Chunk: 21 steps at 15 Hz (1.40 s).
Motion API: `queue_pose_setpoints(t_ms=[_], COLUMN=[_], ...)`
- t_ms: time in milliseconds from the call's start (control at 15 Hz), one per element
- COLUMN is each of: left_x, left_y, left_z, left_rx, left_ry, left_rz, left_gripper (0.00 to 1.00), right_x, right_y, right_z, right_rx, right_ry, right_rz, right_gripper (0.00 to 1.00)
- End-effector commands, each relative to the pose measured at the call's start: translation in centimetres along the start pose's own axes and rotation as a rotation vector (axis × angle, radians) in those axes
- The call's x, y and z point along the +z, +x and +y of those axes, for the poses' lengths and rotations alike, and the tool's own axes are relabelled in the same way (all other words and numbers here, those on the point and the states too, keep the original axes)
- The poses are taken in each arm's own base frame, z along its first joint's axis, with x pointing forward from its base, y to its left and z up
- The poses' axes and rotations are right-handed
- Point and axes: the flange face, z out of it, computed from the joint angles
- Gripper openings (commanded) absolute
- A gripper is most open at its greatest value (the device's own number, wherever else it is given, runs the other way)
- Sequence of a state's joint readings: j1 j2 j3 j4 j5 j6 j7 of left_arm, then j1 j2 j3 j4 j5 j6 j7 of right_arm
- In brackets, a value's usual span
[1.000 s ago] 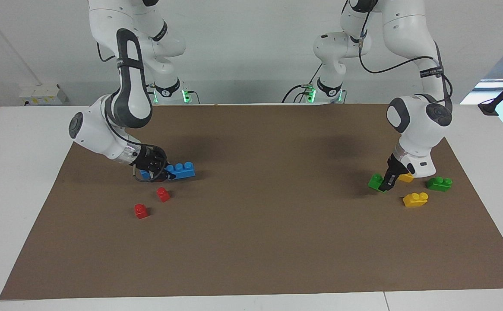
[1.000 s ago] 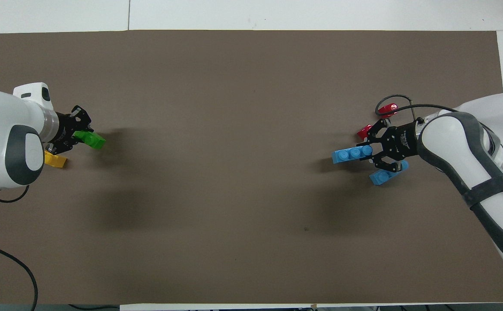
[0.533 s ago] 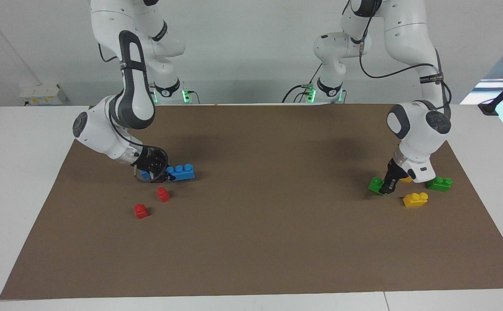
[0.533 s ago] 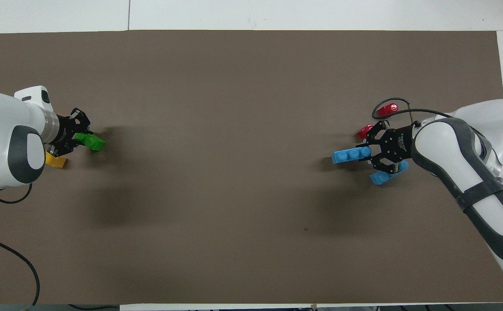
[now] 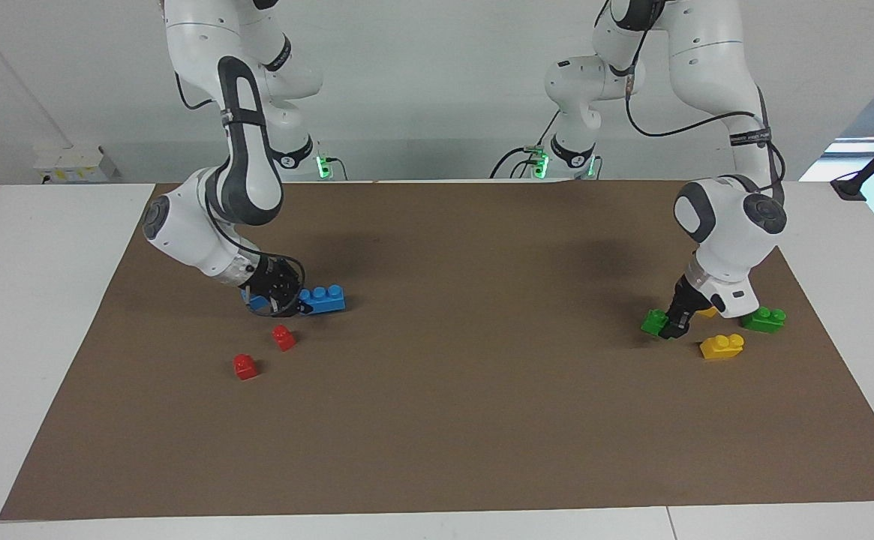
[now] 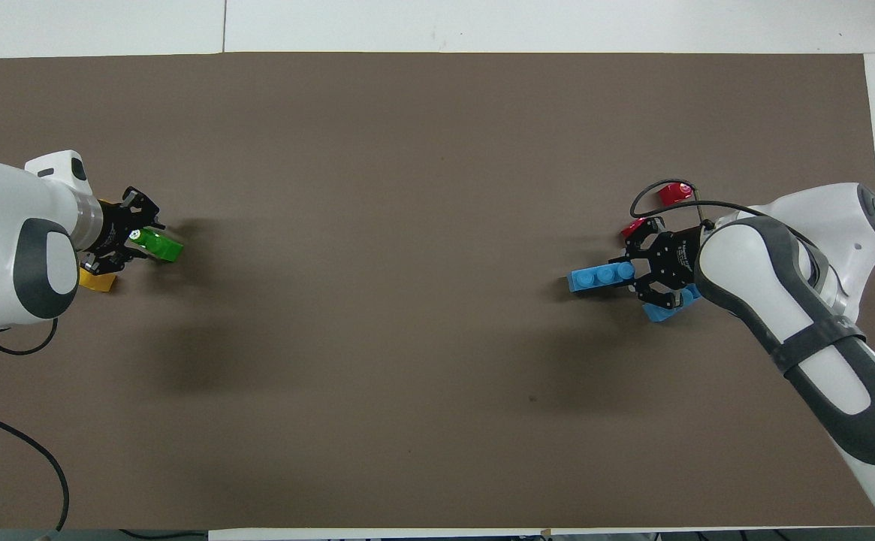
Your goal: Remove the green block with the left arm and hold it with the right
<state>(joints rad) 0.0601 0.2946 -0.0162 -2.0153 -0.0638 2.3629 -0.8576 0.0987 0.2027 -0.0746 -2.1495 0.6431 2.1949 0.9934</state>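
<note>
The green block (image 5: 653, 322) (image 6: 161, 246) lies on the brown mat (image 5: 482, 420) at the left arm's end of the table. My left gripper (image 5: 674, 324) (image 6: 137, 237) is down at the mat, right against the block's side nearest that arm's end. My right gripper (image 5: 286, 296) (image 6: 636, 274) is at the other end of the table. It is shut on one end of a long blue brick (image 5: 324, 298) (image 6: 601, 276) held low at the mat.
A second green brick (image 5: 764, 319) and a yellow brick (image 5: 722, 346) lie close by the left gripper, with another yellow brick (image 6: 98, 282) half hidden under the left wrist. Beside the right gripper are a smaller blue brick (image 6: 661, 311) and two red bricks (image 5: 283, 337) (image 5: 244, 366).
The left gripper has sunk slightly with the green block, down to the mat. The right arm has shifted the long blue brick a little toward the middle of the table.
</note>
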Motion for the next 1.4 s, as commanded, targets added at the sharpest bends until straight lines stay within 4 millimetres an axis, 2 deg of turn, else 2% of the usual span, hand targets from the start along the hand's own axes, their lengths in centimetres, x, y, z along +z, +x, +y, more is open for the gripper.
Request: queue_pose_setpoints(t_ms=[0,333,733,933,1000,1133,1333], left_x=[0.3,-0.8,-7.8,-11.3,-13.0,-16.7,-21.7], left_y=[-0.1,-0.4,-0.5,-0.9,-1.0,-0.9,-1.0], left_z=[0.3,0.7,1.4,1.7,1.9,2.2,2.0], left_rx=[0.004,0.016,0.109,0.140,0.176,0.268,0.437], left_ry=[-0.012,-0.009,-0.031,-0.040,-0.034,0.007,0.013], left_rz=[-0.004,-0.005,0.013,0.022,0.028,0.017,0.013], left_gripper=[1.00,1.00,1.00,1.00,1.00,1.00,1.00], right_x=[0.1,0.5,0.5,0.5,0.5,0.4,0.6], right_y=[-0.1,-0.4,-0.5,-0.5,-0.5,-0.3,-0.3], right_z=[1.3,1.6,1.7,1.7,1.7,1.6,1.7], right_rx=[-0.022,-0.033,-0.053,-0.054,-0.054,-0.049,-0.045], right_ry=[0.017,0.015,0.015,0.015,0.015,0.025,0.025], right_rz=[0.018,0.023,0.023,0.023,0.023,0.030,0.033], right_gripper=[0.17,0.17,0.19,0.23,0.35,0.71,0.88])
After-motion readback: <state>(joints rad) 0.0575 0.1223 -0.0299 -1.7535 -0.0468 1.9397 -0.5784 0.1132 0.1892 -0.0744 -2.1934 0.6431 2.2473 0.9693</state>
